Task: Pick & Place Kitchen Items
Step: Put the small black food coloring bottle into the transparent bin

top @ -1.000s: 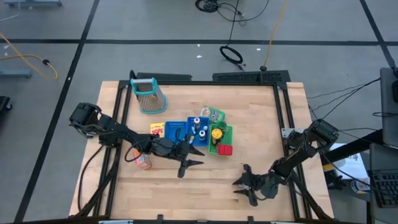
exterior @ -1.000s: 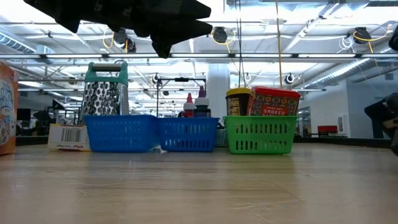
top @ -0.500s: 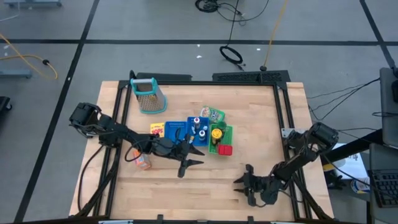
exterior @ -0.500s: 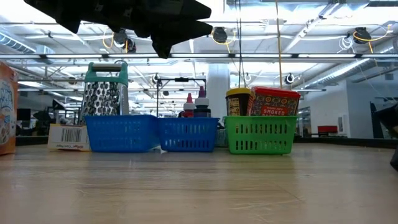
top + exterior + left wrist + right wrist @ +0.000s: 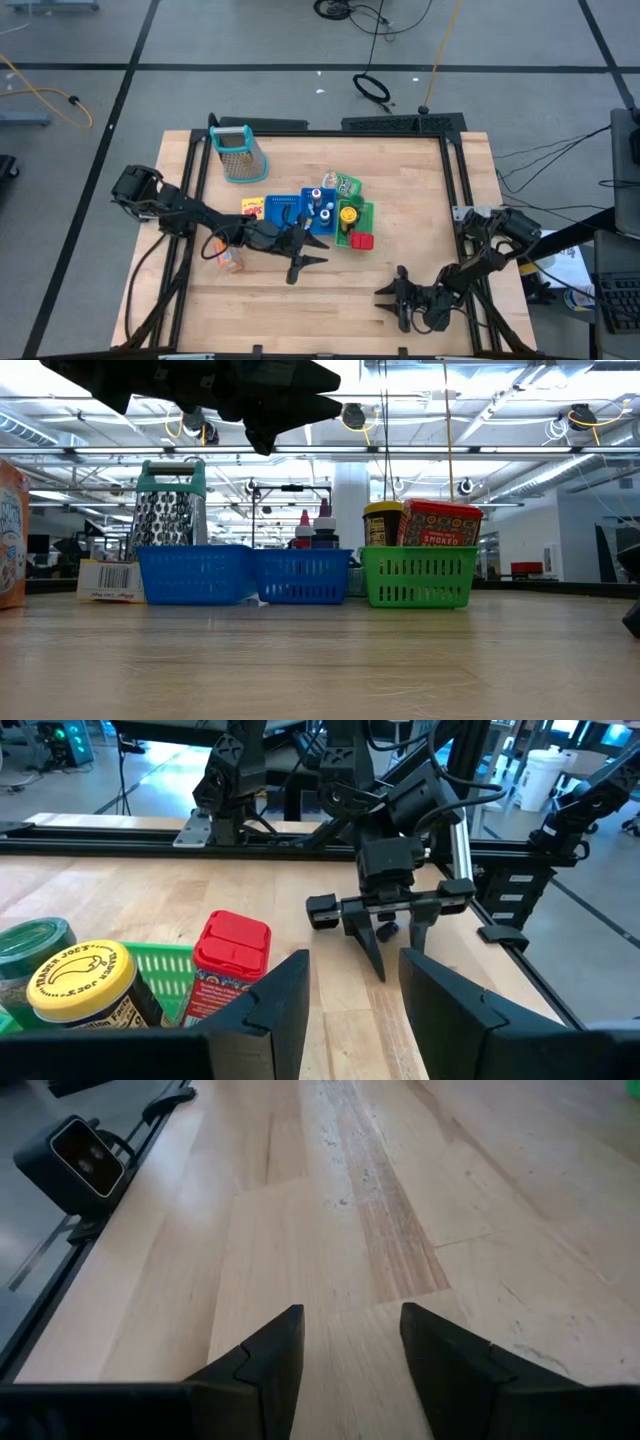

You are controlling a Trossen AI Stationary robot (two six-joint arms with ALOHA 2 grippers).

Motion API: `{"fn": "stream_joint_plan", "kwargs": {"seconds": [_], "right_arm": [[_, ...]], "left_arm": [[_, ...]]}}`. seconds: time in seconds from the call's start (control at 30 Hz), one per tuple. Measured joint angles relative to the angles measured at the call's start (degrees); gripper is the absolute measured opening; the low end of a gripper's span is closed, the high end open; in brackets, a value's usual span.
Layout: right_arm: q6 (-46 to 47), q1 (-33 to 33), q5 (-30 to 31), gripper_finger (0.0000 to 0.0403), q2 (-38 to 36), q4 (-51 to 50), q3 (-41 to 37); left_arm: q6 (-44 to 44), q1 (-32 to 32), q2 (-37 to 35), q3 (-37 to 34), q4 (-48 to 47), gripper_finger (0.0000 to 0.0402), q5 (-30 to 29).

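Note:
A yellow-lidded jar (image 5: 347, 213) and a red block (image 5: 362, 240) stand in the green tray (image 5: 367, 212). Tiny bottles (image 5: 321, 209) stand in the blue tray (image 5: 290, 205). A yellow box (image 5: 252, 208) and an orange packet (image 5: 230, 261) rest on the table left of the trays. A green pouch (image 5: 346, 184) lies behind the trays. My left gripper (image 5: 318, 252) hangs open, empty, just in front of the trays. My right gripper (image 5: 386, 298) is open and empty, low over bare wood near the front right; it also shows in the left wrist view (image 5: 398, 952).
A metal grater (image 5: 241, 153) with a teal handle stands at the table's far left. A small black camera (image 5: 85, 1155) sits on the rail at the near edge. Bare wood (image 5: 340, 310) lies across the table's front, and more (image 5: 410, 180) at its far right.
My right gripper has sunk toward the table and shifted a little, its wrist turning as it went. It stays open. My left arm has kept still.

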Motion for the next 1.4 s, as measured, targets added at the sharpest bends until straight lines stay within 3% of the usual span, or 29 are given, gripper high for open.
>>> {"fn": "stream_joint_plan", "kwargs": {"seconds": [0.3, 0.67, 1.13, 1.4], "right_arm": [[2.9, 2.3, 1.2, 0.0164, 0.0, -2.7, 0.0], [7.4, 9.5, 6.5, 0.0164, 0.0, -6.6, -0.2], [7.5, 8.7, 7.8, 0.0164, 0.0, -7.5, -0.1], [6.1, 7.7, 8.1, 0.0109, 0.0, -6.1, -0.3]], "left_arm": [[0.0, 0.0, 0.0, 0.0, 0.0, 0.0159, 0.0], [0.1, 0.3, 0.0, 0.0, 0.0, 0.0159, 0.0], [-0.1, 0.6, 0.0, 0.0, 0.1, 0.0159, -0.1], [0.0, 0.6, 0.0, 0.0, 0.1, 0.0159, -0.1]]}}
